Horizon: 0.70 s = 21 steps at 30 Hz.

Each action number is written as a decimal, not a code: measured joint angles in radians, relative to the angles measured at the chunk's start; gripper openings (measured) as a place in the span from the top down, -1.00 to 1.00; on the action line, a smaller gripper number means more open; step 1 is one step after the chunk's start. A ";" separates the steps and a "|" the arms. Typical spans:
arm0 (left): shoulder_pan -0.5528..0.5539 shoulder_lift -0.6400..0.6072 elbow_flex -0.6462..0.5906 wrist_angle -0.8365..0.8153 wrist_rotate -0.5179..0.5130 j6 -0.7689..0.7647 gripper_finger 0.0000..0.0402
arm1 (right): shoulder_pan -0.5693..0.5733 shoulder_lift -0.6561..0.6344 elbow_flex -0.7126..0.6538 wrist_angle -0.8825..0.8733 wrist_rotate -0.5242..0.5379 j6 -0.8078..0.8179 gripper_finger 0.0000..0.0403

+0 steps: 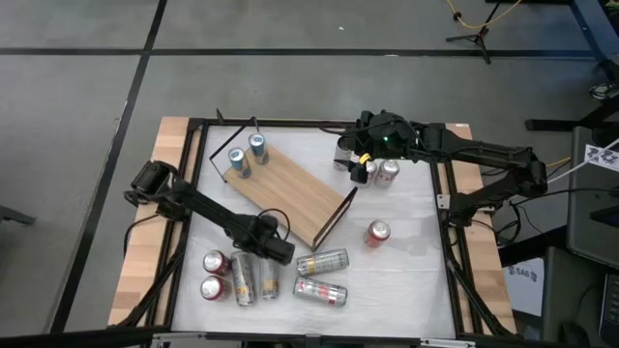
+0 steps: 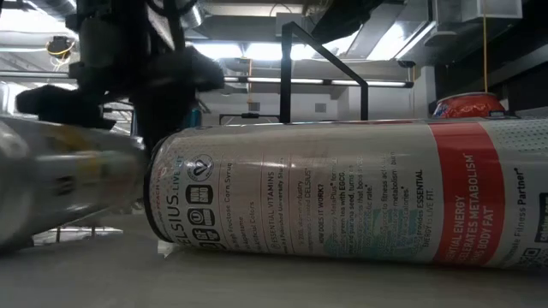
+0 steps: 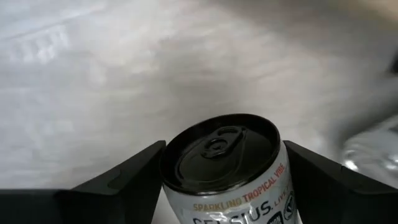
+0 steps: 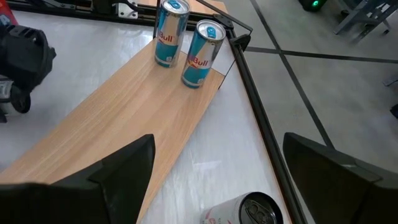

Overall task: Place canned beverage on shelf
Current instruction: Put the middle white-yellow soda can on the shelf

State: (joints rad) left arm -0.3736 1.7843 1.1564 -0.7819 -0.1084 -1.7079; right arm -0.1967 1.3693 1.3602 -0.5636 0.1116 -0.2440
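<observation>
2 blue-and-silver slim cans (image 1: 247, 155) stand at the far-left end of the light-brown wooden shelf (image 1: 290, 193); the left gripper (image 3: 221, 180) clamps a lying white Celsius can (image 3: 227, 171) near the table's front edge — roughly 8 remain; the right gripper (image 4: 214, 180) hovers agape at the far-right corner.

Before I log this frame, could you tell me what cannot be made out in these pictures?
- Left gripper: the left wrist view shows a Celsius can between its fingers, but whether they actually press it is unclear.
- Low view: a lying Celsius can fills the frame and hides most of the table and shelf.
- High view: the cans below the right gripper are partly covered by it.
</observation>
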 joint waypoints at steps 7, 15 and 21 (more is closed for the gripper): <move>0.000 -0.102 0.000 -0.005 -0.147 0.068 -0.40 | 0.000 0.000 0.000 0.000 0.000 0.000 -0.73; 0.001 -0.205 0.000 -0.021 -0.310 0.131 -0.40 | 0.000 0.000 0.000 0.000 0.000 0.000 -0.73; 0.001 -0.215 0.000 -0.022 -0.330 0.148 -0.40 | 0.000 0.000 0.000 0.000 0.000 0.000 -0.73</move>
State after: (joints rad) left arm -0.3725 1.5696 1.1564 -0.8036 -0.4381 -1.5600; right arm -0.1963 1.3693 1.3602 -0.5636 0.1116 -0.2440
